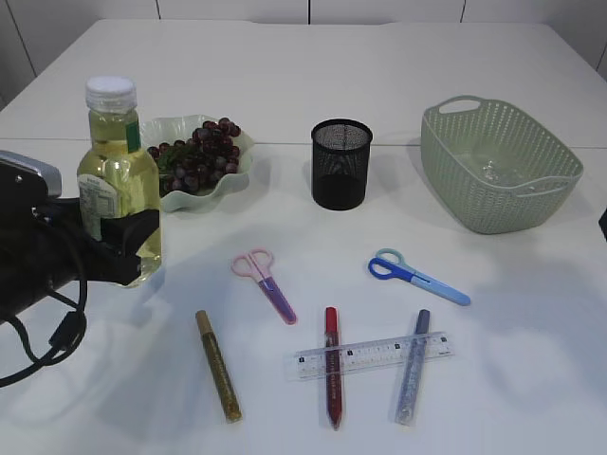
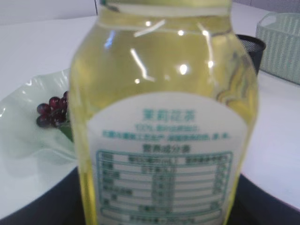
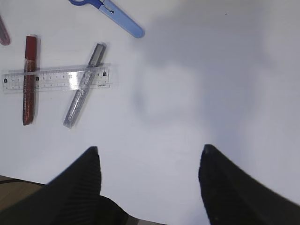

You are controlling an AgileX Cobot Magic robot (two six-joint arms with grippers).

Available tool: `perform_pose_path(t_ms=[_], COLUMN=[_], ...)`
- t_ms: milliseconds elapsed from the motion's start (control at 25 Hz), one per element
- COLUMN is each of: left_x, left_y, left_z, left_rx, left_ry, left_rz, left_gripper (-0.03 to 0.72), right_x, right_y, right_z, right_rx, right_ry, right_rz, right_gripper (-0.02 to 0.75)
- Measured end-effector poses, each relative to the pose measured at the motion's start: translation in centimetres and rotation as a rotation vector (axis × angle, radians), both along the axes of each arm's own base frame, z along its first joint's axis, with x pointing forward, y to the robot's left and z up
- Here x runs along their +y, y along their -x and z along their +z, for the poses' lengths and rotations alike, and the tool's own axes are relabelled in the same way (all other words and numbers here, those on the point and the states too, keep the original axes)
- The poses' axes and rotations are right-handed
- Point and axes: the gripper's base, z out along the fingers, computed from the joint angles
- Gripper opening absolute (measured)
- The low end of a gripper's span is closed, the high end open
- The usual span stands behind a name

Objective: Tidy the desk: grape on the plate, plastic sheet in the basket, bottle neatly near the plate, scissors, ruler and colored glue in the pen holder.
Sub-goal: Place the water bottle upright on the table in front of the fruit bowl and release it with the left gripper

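1. Done, as far as can be judged: the grapes lie on the plate, and something clear and shiny lies in the basket, probably the plastic sheet (too faint to be sure).
2. In hand: the bottle is held upright in the air just left of the plate, with the left gripper clamped around its lower body; in the left wrist view the label fills the frame, dark jaws at both bottom corners.
3. Left to do: the pen holder looks empty. Pink scissors, blue scissors, ruler and three glue sticks, gold, red and silver, lie on the table; the ruler rests across the red and silver ones.
4. The right gripper hovers over bare table, jaws wide apart, holding nothing.
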Motion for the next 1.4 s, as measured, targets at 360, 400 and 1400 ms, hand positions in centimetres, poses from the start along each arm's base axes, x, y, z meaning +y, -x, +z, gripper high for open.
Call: perform_pose_path(t_ms=[360,400,1400], left_x=[0.3,0.2,-0.5], left_y=[-2.3,-2.5,-4.4], left_z=[-4.0,-4.3,-4.9], left_rx=[0.092,0.097,0.046], left_ry=[-0.034,-0.037,-0.021], left_rz=[0.031,0.028,0.007], left_gripper=[0.433,0.433,0.586], right_x=[0.0,0.0,0.0], right_y=[0.0,0.0,0.0], right_z=[0.0,0.0,0.0], right_rx=[0.000,0.000,0.005], right_ry=[0.001,0.001,0.001], right_rz=[0.003,0.003,0.006], right_gripper=[0.511,0.511,0.509])
